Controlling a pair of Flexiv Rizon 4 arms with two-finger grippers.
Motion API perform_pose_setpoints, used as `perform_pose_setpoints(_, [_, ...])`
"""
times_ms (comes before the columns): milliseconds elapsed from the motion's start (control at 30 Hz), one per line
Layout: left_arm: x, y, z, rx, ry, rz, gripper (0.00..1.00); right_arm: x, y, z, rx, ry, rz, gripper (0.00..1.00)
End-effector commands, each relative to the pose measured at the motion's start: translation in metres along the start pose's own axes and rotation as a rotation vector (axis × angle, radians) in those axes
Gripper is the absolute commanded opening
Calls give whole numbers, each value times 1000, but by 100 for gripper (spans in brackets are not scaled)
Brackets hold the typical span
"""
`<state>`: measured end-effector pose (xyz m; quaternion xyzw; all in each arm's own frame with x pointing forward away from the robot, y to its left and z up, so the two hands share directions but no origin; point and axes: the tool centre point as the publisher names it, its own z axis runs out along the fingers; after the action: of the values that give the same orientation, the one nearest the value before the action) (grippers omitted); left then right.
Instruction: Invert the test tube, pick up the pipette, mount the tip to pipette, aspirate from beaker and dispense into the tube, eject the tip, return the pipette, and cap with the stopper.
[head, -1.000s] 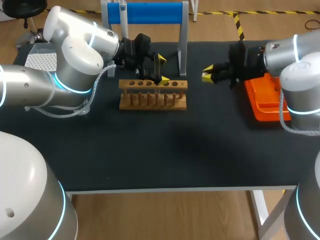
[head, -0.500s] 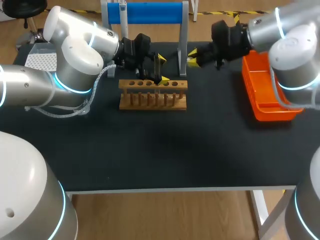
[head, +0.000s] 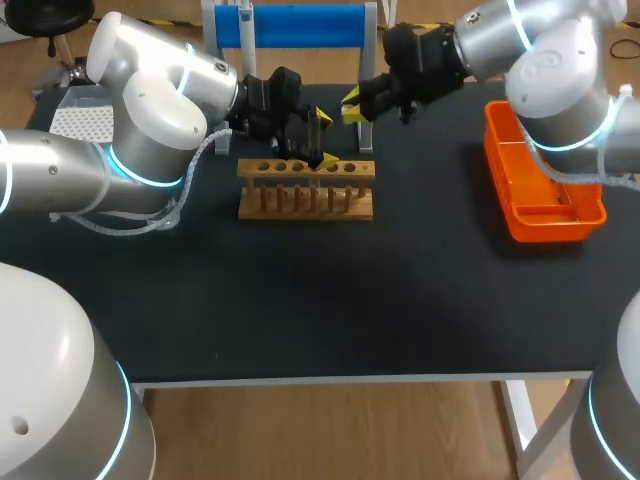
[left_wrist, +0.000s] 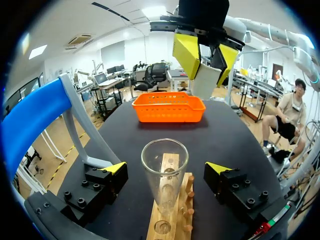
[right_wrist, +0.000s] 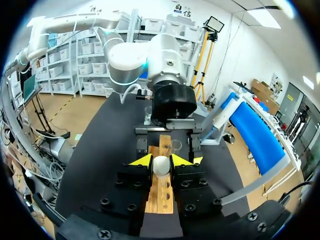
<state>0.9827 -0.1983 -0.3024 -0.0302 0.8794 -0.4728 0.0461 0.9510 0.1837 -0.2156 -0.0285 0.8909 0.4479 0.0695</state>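
A clear test tube (left_wrist: 164, 172) stands upright, mouth up, in the wooden rack (head: 306, 188). My left gripper (left_wrist: 165, 168) is open, one finger on each side of the tube and neither touching it. In the head view it sits at the rack's back edge (head: 318, 140). My right gripper (right_wrist: 161, 161) is shut on a small white stopper (right_wrist: 161, 165). It hangs above and behind the rack's right end (head: 353, 104), and from the left wrist it shows ahead and above the tube with the stopper (left_wrist: 206, 80) between its yellow tips.
An orange basket (head: 540, 190) lies at the right side of the table. A stand with a blue bar (head: 290, 25) rises behind the rack, one leg (head: 366, 100) close to my right gripper. A white perforated box (head: 80, 120) sits at the far left.
My right arm has swung left from beside the orange basket to just behind the rack's right end, stopper still in its gripper. The left arm and the tube have not moved.
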Motion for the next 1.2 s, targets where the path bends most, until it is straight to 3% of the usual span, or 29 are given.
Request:
perform_pose_setpoints(33, [0, 0, 1, -2, 0, -1, 100, -12, 8, 8, 25, 45, 2, 0])
perform_pose_setpoints(433, [0, 0, 1, -2, 0, -1, 100, -24, 23, 18, 38, 92, 35, 0])
perform_pose_setpoints(1200, [0, 0, 1, -2, 0, -1, 100, -25, 25, 32, 56, 123, 46, 0])
